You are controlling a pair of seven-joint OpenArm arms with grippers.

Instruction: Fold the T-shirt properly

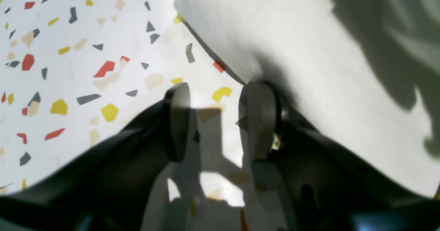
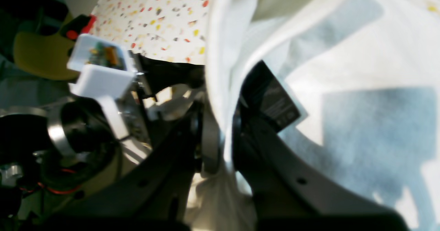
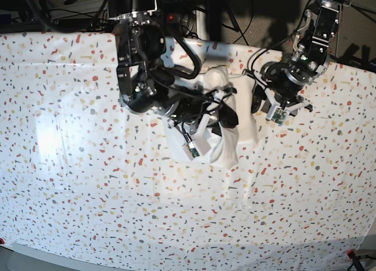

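The white T-shirt (image 3: pixel 229 150) lies bunched up at the middle back of the speckled table cover (image 3: pixel 88 165). My right gripper (image 2: pixel 223 138) is shut on a fold of the T-shirt (image 2: pixel 343 69), right beside its black neck label (image 2: pixel 275 102), and lifts the cloth; it also shows in the base view (image 3: pixel 220 115). My left gripper (image 1: pixel 220 117) is open and low over the table cover (image 1: pixel 86 52). Its right finger (image 1: pixel 261 121) is at the edge of the T-shirt (image 1: pixel 292 35), and only the cover lies between the jaws. In the base view the left gripper (image 3: pixel 257 100) is at the shirt's right side.
The two arms are close together over the shirt; the left arm's white camera box (image 2: pixel 99 62) shows just left of my right gripper. Cables and stands (image 3: pixel 223 12) line the table's back edge. A dark and yellow object (image 2: pixel 41 52) lies beyond the table.
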